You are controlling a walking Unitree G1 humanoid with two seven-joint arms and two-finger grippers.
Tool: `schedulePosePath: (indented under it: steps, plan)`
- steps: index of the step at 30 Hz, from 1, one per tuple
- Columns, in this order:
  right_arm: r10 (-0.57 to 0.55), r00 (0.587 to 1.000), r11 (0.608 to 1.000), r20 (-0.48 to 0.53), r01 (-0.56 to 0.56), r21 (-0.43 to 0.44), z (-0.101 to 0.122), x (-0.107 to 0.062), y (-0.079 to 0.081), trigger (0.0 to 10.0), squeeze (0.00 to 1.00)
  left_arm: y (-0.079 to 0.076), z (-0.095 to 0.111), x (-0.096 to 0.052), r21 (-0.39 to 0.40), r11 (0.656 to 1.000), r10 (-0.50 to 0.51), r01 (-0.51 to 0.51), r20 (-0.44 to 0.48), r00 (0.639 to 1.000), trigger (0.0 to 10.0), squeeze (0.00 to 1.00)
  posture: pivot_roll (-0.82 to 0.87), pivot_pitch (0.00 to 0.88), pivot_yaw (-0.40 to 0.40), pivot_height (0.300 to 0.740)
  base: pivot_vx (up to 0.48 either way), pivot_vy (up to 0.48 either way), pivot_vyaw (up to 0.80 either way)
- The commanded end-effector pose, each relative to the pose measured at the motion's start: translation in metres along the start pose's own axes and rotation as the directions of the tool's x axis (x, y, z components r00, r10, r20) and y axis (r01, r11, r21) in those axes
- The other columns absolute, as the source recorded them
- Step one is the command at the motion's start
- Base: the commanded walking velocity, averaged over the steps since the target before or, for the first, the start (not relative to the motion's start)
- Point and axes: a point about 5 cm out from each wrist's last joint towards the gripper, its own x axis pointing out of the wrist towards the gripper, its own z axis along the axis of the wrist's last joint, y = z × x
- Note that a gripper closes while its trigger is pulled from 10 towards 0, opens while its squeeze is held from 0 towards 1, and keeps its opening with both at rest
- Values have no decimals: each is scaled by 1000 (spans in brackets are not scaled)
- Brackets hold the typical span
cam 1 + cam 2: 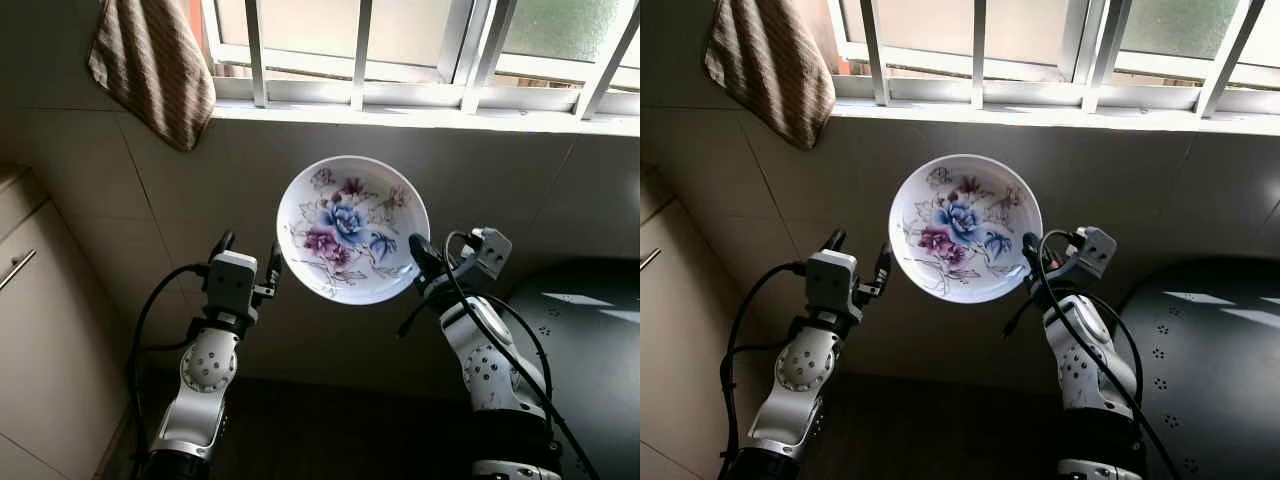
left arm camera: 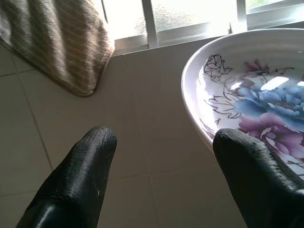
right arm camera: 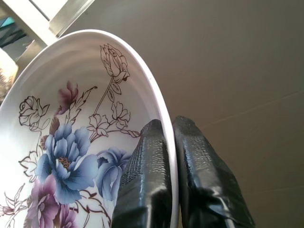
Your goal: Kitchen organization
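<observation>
A white bowl (image 1: 352, 228) with blue and purple flowers painted inside is held up in the air, its inside facing me, in front of the tiled wall below the window. My right gripper (image 1: 418, 262) is shut on the bowl's right rim (image 3: 167, 124), one finger inside and one outside. My left gripper (image 1: 248, 262) is raised just left of the bowl, open, with nothing between its fingers (image 2: 80, 166); the bowl's left rim (image 2: 190, 107) lies close to one finger.
A brown striped towel (image 1: 152, 62) hangs at the upper left by the barred window (image 1: 420, 50). A cabinet with a handle (image 1: 20, 268) stands at the left. A dark patterned surface (image 1: 585, 340) lies at the right.
</observation>
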Motion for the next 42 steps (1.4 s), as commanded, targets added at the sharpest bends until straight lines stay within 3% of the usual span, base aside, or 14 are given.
schedulePosePath:
  steps: [1,16,42]
  plan:
    - [82,996,997,22,-82,-11,4,4,19,0,0,4,2,0,20,1000,10,-10,9,1000,10000,0,94,0,-22,740,0,0,800]
    - [143,989,982,29,-139,-125,2,3,29,0,0,4,7,3,19,1000,16,-17,53,998,10000,0,93,0,-20,740,54,0,800]
    - [187,981,947,50,-166,-275,3,3,37,0,0,4,10,3,16,1000,23,-24,78,997,10000,0,94,0,-24,740,438,0,800]
